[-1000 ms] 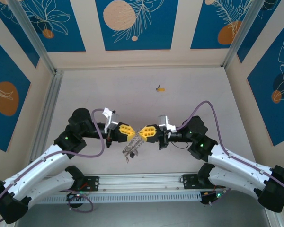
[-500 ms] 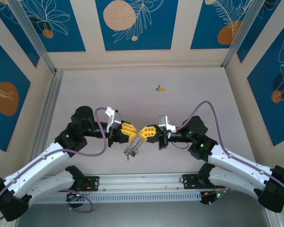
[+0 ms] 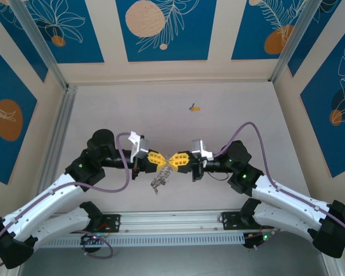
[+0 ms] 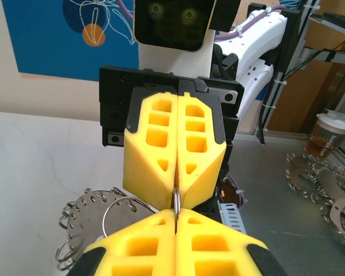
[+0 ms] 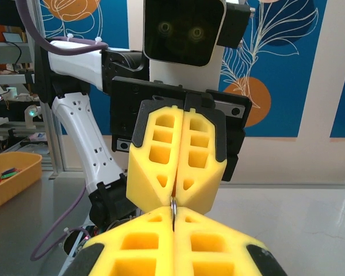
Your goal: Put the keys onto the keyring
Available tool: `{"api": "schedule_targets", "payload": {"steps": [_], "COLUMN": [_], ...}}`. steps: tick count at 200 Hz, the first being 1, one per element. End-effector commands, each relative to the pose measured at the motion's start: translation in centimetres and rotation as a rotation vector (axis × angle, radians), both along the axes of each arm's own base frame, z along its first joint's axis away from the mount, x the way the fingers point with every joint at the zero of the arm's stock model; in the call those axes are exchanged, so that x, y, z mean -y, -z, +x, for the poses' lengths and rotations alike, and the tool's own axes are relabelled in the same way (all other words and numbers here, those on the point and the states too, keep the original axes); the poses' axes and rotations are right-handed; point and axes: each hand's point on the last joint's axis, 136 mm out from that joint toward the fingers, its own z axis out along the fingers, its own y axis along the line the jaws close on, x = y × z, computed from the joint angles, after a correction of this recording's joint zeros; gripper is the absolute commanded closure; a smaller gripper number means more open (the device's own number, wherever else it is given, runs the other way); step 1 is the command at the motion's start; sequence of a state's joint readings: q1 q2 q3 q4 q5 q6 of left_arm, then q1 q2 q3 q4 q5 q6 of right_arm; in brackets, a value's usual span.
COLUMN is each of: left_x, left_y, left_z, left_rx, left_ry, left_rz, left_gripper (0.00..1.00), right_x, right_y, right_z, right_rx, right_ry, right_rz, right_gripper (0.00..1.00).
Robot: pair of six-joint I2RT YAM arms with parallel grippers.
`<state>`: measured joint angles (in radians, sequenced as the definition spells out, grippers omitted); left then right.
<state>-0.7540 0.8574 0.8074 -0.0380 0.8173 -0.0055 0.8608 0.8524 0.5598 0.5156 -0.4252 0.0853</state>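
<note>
My left gripper (image 3: 164,163) and right gripper (image 3: 173,161) meet tip to tip above the near middle of the table. Both are shut on the same thin silvery ring piece (image 4: 176,200), seen edge-on between the yellow fingers (image 5: 173,206). Below that pinch hangs the keyring (image 3: 159,179), a flat grey plate (image 4: 83,214) fringed with small wire rings. One of the keys (image 3: 194,107), tiny with a yellow tag, lies alone on the far part of the table, well apart from both grippers.
The table (image 3: 103,115) is walled at back and sides. An aluminium rail (image 3: 172,221) runs along its near edge between the arm bases. Off the table are spare ring plates (image 4: 333,198), a cup (image 4: 325,135) and a yellow tray (image 5: 6,178).
My left gripper has slid a little right until its tips meet the right gripper's, and it has closed on the ring piece. The hanging keyring has shifted slightly. The right arm has held still.
</note>
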Motion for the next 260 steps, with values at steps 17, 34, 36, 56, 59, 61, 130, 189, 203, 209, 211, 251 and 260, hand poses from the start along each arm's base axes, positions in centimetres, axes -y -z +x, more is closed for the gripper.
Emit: {"api": "schedule_targets", "payload": {"steps": [17, 34, 36, 56, 59, 61, 130, 189, 203, 209, 211, 251, 260], "left_x": [-1.0, -1.1, -1.1, -1.3, -1.3, -1.3, -0.2, 0.4, 0.5, 0.5, 0.5, 0.4, 0.4], "left_y": [-0.9, -0.2, -0.1, 0.8, 1.0, 1.0, 2.4, 3.4, 3.4, 3.4, 3.4, 3.6, 3.6], "left_z": [0.8, 1.1, 1.2, 1.6, 1.6, 1.7, 1.8, 1.3, 1.2, 1.2, 1.1, 0.9, 0.9], "left_rx": [0.103, 0.116, 0.119, 0.135, 0.137, 0.139, 0.138, 0.129, 0.128, 0.129, 0.129, 0.127, 0.13], "left_ry": [-0.08, -0.086, -0.088, -0.092, -0.09, -0.092, -0.048, 0.003, 0.01, 0.011, 0.013, 0.016, 0.017], "left_rz": [0.102, 0.176, 0.185, 0.278, 0.293, 0.301, 0.418, 0.474, 0.474, 0.475, 0.476, 0.489, 0.49], "left_gripper": [1.0, 1.0, 1.0, 1.0, 1.0, 1.0, 1.0, 1.0, 1.0, 1.0, 1.0, 1.0, 1.0], "right_x": [1.1, 1.6, 1.7, 2.4, 2.4, 2.4, 2.9, 1.5, 1.3, 1.3, 1.3, 0.7, 0.5], "right_y": [0.2, 1.4, 1.5, 2.6, 2.8, 2.9, 3.0, 3.3, 3.3, 3.2, 3.2, 2.8, 3.0], "right_z": [0.3, 0.8, 0.9, 1.4, 1.4, 1.4, 2.4, 1.8, 1.7, 1.6, 1.6, 0.5, 0.4], "right_rx": [0.028, 0.015, 0.012, -0.001, -0.004, -0.005, 0.005, -0.006, -0.005, 0.0, 0.0, -0.004, -0.01], "right_ry": [0.067, 0.122, 0.131, 0.18, 0.184, 0.184, 0.232, 0.125, 0.112, 0.107, 0.104, 0.026, 0.017], "right_rz": [-0.062, -0.124, -0.13, -0.191, -0.199, -0.203, -0.19, -0.212, -0.212, -0.209, -0.208, -0.203, -0.208], "right_gripper": [0.86, 0.74, 0.73, 0.62, 0.63, 0.63, 0.67, 0.72, 0.72, 0.72, 0.72, 0.72, 0.72]}}
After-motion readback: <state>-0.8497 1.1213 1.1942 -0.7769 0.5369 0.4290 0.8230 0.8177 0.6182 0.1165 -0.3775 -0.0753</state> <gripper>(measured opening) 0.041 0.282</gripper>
